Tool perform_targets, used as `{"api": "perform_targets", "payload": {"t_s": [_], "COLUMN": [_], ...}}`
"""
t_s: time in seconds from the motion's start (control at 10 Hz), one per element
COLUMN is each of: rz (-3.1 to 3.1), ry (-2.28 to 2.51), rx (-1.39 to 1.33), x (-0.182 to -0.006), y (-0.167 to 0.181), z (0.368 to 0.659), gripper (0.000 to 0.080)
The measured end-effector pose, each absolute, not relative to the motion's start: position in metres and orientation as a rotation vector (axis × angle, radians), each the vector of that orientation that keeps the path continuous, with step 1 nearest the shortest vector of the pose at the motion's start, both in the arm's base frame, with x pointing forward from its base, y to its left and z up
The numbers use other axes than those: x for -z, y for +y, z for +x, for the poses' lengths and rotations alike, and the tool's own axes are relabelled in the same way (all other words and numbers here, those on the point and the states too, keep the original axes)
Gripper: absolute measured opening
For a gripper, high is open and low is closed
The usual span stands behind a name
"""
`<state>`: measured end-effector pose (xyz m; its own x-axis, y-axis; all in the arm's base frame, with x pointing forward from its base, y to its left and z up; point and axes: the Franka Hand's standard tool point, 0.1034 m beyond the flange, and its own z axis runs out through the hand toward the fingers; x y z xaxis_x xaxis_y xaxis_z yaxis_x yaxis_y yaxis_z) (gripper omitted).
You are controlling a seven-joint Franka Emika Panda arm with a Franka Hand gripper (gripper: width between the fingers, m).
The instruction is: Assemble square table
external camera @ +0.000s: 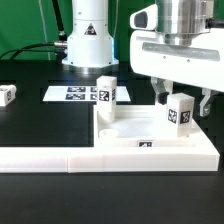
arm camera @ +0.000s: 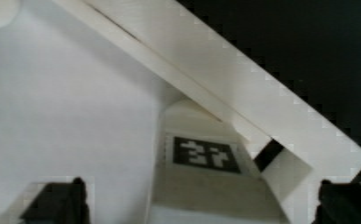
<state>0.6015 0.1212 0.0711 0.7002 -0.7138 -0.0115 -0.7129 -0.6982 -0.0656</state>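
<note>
The white square tabletop (external camera: 140, 128) lies flat against the L-shaped barrier, with a round socket (external camera: 107, 131) showing near its left side. One white tagged leg (external camera: 106, 94) stands upright at the slab's far left corner. A second tagged leg (external camera: 180, 112) stands upright on the slab's right side. My gripper (external camera: 182, 103) straddles it, open, its fingers clear of both sides. In the wrist view this leg (arm camera: 207, 160) sits between my dark fingertips (arm camera: 52, 203) with gaps on each side, and the gripper (arm camera: 198, 208) is open. A third leg (external camera: 8, 95) lies at the exterior view's far left.
The long white L-shaped barrier (external camera: 60, 157) runs along the front and holds the slab. The marker board (external camera: 72, 94) lies behind, in front of the robot base (external camera: 88, 40). A white ridge (arm camera: 212, 70) crosses the wrist view diagonally.
</note>
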Motion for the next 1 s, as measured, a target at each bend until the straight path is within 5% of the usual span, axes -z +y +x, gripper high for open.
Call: {"api": "perform_targets", "payload": {"t_s": [1.0], "rz": [-3.114], "ry": [-0.024], "rx": [0.061], "x": [-0.071], "y": [0.1203], "z": [0.6013], "gripper": [0.0649]}}
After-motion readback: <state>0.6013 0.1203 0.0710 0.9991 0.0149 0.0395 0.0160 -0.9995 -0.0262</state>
